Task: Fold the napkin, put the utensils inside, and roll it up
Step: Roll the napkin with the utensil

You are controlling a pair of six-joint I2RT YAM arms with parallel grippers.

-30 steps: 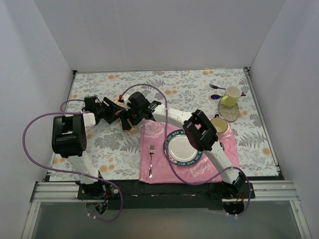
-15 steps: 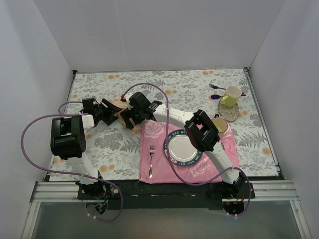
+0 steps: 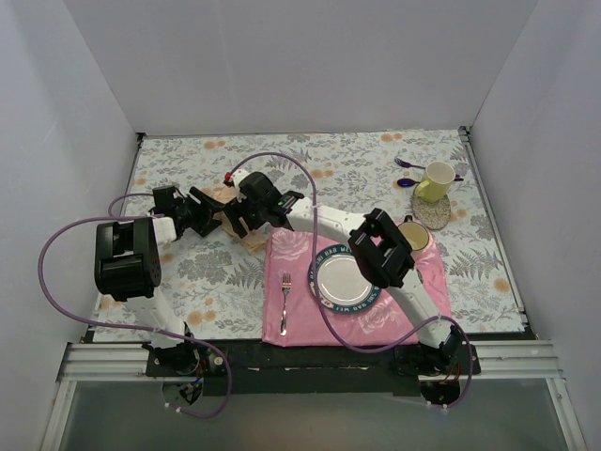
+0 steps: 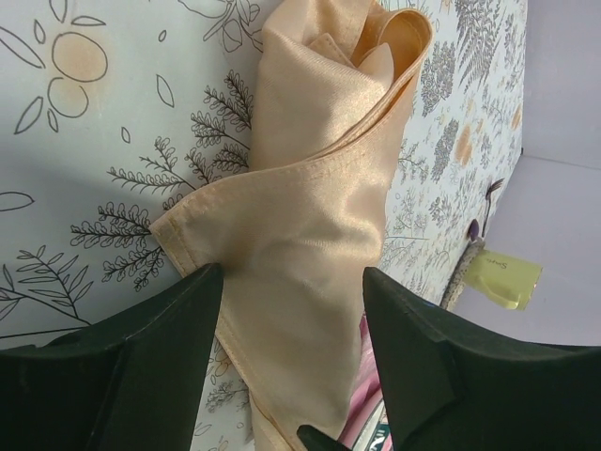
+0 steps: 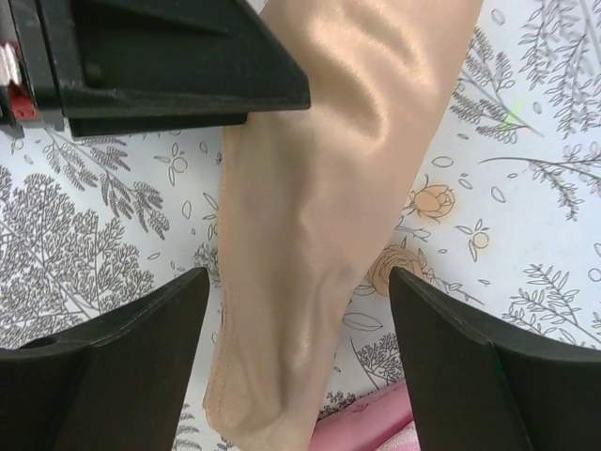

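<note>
- Top external view: we count two arms, both reaching over the far left part of the table (image 3: 188,160). Their claws sit close together above one napkin (image 3: 250,241).
- We see a single peach-gold satin napkin, folded into a long strip, with its layers curled over at one end. It lies flat on the floral table cover.
- The left gripper (image 4: 291,282) is released. In the left wrist view its two fingers stand apart, one on each side of the strip. The cloth fills the gap between them, and we see no pinch on it.
- The right gripper (image 5: 299,282) is released as well. In the right wrist view its two fingers are spread wide, with the strip running between them. The left claw's black body shows at the upper left of that view, over the cloth.
- The napkin lies left of one pink placemat (image 3: 385,319), its near end just beside the mat's far left corner.
- On the mat we count one plate (image 3: 319,287), one silver fork (image 3: 285,301) left of the plate, and one cream cup (image 3: 414,233) at the far right corner.
- At the far right of the table we count one yellow cup (image 3: 436,180), one purple fork and one purple spoon beside it, and one round coaster (image 3: 432,212) just near of the cup.
</note>
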